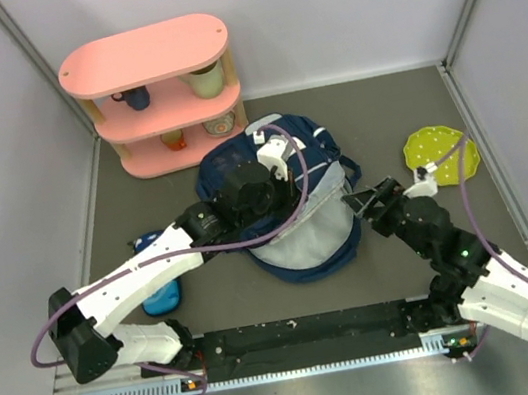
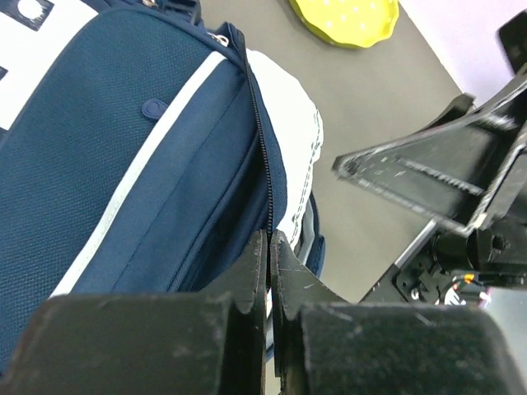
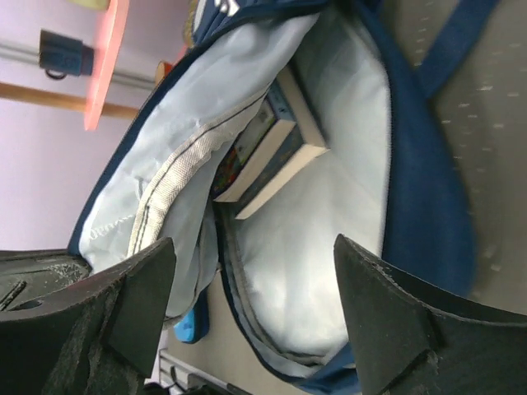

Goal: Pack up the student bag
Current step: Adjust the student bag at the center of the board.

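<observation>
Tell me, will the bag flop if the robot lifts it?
Probably floppy: the bag has a soft lining that sags and folds. Likely weighty, since books lie inside. It lies flat, so it shouldn't roll.

Top cam sits high up behind the arms & looks down on the whole worktop (image 1: 381, 107). It shows the student bag (image 1: 297, 241) in the middle & the pink shelf (image 1: 144, 55) at 11 o'clock. Left wrist cam is v. close to the bag's blue side, looking past the left hand (image 2: 269, 240) to the yellow plate (image 2: 346, 20) at 1 o'clock. Right wrist cam looks past the right hand (image 3: 251, 251) into the open bag. All 3 see the bag.
</observation>
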Controlling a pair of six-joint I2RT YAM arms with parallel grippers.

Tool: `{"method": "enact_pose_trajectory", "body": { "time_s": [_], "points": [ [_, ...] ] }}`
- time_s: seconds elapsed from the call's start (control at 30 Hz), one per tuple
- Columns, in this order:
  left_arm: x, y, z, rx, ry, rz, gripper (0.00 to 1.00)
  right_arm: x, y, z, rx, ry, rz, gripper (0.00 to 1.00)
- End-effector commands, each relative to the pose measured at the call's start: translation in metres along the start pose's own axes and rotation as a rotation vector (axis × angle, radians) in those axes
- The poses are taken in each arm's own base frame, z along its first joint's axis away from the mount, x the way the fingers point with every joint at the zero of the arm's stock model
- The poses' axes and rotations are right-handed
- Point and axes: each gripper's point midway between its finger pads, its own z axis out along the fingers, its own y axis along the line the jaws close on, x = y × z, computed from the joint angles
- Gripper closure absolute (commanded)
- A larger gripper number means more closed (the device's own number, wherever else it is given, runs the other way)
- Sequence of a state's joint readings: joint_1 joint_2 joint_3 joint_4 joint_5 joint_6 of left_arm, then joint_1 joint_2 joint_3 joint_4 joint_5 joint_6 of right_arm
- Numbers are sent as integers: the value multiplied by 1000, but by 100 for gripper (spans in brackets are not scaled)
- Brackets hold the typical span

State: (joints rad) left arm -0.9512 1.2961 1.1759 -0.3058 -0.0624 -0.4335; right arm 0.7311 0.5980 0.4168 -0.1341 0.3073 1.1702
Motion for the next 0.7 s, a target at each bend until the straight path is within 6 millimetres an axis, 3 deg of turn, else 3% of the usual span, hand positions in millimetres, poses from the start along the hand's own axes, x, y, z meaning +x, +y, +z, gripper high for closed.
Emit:
{"method": "enact_pose_trajectory", "body": {
  "time_s": [0.0, 0.03, 0.17, 0.3, 0.37, 0.67],
  "points": [
    [3, -19, 1, 84, 0, 14, 100, -8, -66, -27, 211, -58, -76, 22],
    [18, -20, 2, 72, 52, 36, 100, -9, -72, -30, 225, -68, -72, 21],
    [47, -11, 3, -24, 138, 149, 100, -3, -82, -35, 224, -55, -26, 20],
    [65, -7, 8, -104, 197, 276, 100, 3, -87, -34, 243, -34, -16, 20],
    [72, 5, 9, -178, 216, 325, 100, 2, -87, -34, 246, -37, -19, 20],
    [120, 9, 32, -283, 363, 415, 100, -6, -77, -34, 238, -59, -22, 17]
  ]
}}
